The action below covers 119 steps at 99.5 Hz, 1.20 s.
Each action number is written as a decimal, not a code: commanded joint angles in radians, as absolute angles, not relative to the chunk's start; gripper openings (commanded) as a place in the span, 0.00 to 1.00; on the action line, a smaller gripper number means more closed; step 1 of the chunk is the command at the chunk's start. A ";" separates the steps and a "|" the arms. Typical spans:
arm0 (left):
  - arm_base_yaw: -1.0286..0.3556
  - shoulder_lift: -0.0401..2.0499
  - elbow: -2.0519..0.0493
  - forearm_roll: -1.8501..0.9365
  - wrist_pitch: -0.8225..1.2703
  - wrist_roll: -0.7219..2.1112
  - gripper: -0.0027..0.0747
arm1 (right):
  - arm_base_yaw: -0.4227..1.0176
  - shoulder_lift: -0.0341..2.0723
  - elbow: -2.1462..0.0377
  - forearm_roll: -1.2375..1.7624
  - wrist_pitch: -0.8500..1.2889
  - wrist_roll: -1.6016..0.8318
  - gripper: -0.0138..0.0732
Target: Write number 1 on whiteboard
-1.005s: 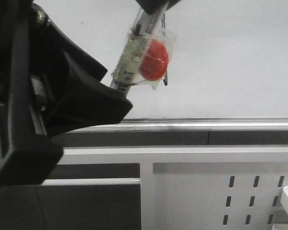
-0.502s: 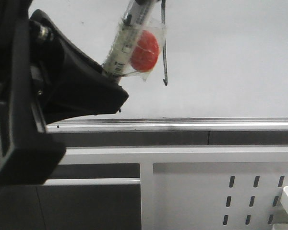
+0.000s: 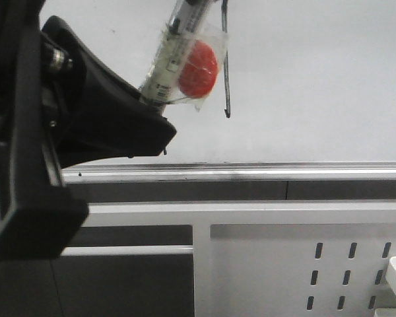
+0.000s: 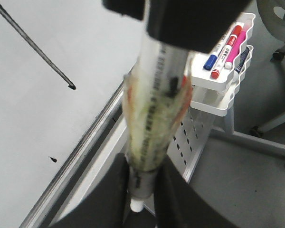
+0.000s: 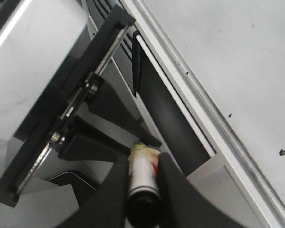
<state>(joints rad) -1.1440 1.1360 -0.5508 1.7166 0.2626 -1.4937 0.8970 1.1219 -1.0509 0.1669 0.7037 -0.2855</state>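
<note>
The marker (image 3: 178, 49), wrapped in clear tape with a red ball on it, slants in front of the whiteboard (image 3: 317, 79). My left gripper (image 3: 148, 109) is shut on its lower end, seen in the left wrist view (image 4: 142, 194) with the white tip between the fingers. My right gripper (image 5: 142, 166) is shut on the marker's other end (image 5: 142, 180), at the front view's top edge. The number 1 (image 3: 226, 72) is a thin dark stroke with a small hook, just right of the marker. It also shows in the left wrist view (image 4: 35, 50).
A silver rail (image 3: 264, 174) runs along the board's lower edge. A short tick mark (image 4: 53, 159) sits near it. Below is a white perforated panel (image 3: 303, 271). A white tray (image 4: 225, 83) holds several spare markers. My left arm fills the front view's left side.
Over the last second the marker and my left gripper shifted left and slightly up, uncovering more of the stroke. In the last half second almost nothing moved.
</note>
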 commanded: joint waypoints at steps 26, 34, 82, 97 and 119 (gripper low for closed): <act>-1.142 1.123 -0.560 1.730 0.299 -1.540 0.01 | 0.896 1.128 -1.084 0.222 0.674 -0.296 0.08; -1.142 1.123 -0.546 1.730 0.301 -1.559 0.01 | 0.896 1.137 -1.084 0.222 0.676 -0.296 0.08; -1.142 1.125 -0.499 1.730 0.301 -1.570 0.01 | 0.896 1.207 -1.084 0.227 0.676 -0.296 0.08; -1.142 1.125 -0.479 1.730 0.301 -1.588 0.01 | 0.896 1.207 -1.084 0.227 0.672 -0.296 0.09; -1.142 1.125 -0.479 1.730 0.301 -1.617 0.01 | 0.896 1.203 -1.092 0.230 0.667 -0.296 0.64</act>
<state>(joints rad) -1.1440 1.1408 -0.4595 1.7245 0.2582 -1.5850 0.8970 1.2304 -1.0509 0.2210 0.7107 -0.2871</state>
